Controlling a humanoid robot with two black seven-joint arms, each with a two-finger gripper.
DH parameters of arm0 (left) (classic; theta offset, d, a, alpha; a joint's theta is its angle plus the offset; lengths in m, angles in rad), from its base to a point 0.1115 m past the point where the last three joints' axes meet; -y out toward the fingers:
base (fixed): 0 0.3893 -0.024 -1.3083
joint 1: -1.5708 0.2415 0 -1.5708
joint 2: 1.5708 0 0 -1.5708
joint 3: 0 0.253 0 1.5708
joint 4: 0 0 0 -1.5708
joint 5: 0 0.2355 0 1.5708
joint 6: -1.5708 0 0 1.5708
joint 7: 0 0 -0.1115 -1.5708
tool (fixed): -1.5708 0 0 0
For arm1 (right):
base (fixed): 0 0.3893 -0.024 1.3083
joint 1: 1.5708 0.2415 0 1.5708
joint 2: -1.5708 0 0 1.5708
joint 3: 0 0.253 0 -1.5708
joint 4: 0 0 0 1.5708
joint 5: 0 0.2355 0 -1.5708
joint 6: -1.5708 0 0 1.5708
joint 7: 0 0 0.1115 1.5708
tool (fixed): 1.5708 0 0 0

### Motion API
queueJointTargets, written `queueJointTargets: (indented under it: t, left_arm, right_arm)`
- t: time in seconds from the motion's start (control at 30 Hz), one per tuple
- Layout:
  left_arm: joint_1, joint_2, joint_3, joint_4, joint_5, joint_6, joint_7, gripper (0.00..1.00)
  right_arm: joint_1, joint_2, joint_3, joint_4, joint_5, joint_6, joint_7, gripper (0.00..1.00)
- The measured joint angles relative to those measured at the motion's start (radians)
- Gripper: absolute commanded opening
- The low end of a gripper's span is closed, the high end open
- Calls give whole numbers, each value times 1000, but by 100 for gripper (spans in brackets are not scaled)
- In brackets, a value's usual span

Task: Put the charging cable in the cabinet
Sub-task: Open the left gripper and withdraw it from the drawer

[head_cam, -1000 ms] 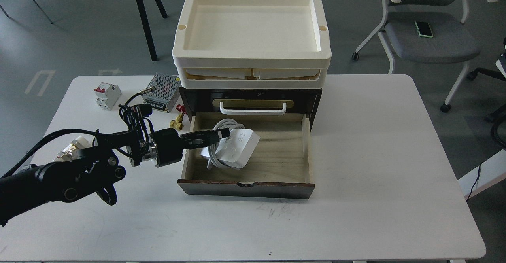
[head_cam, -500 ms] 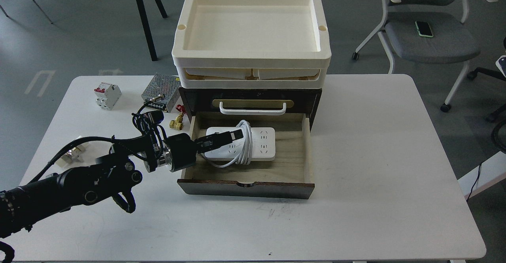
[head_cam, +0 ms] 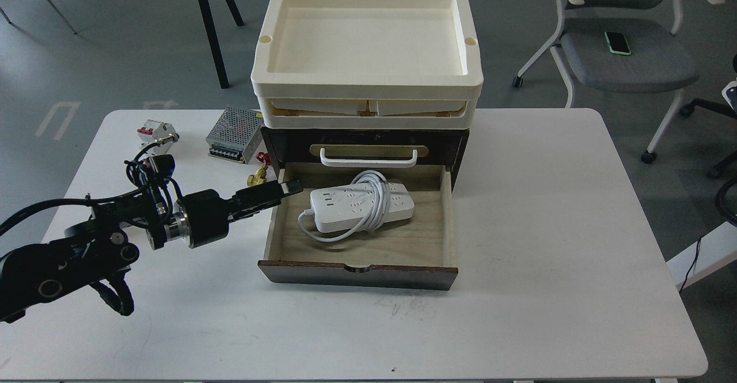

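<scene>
White table [head_cam: 547, 210]: cabinet [head_cam: 363, 141] drawer [head_cam: 357, 270] holds charging cable [head_cam: 361, 204]; left gripper [head_cam: 288, 188] empty, its opening unclear.

I see a white table [head_cam: 547, 227] carrying the dark cabinet [head_cam: 460, 147] at its middle back; left of it sit a mesh-cased power supply [head_cam: 235, 134], a white-and-red breaker [head_cam: 151, 131] and small brass fittings [head_cam: 257, 175].
</scene>
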Motion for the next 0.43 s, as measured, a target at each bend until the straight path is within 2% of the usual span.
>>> queueJointTargets:
  t: [0.07,0.13,0.3,0.43]
  left_arm:
    - [22,26,-89,-4,-94,-106,0,99]
    - [36,31,-186,26,-225,-156,0,99]
    - [41,-2,-405,211,-654,-177,0,99]
    - [3,-78,-470,385,-891,-177,0,99]
  right_arm:
    - [0,0,3,21,0,0,0,100]
    - [0,0,6,57,0,0,0,100]
    - [-4,-13,68,153,0,0,0,100]
    - [-7,-11,103,208,0,0,0,100]
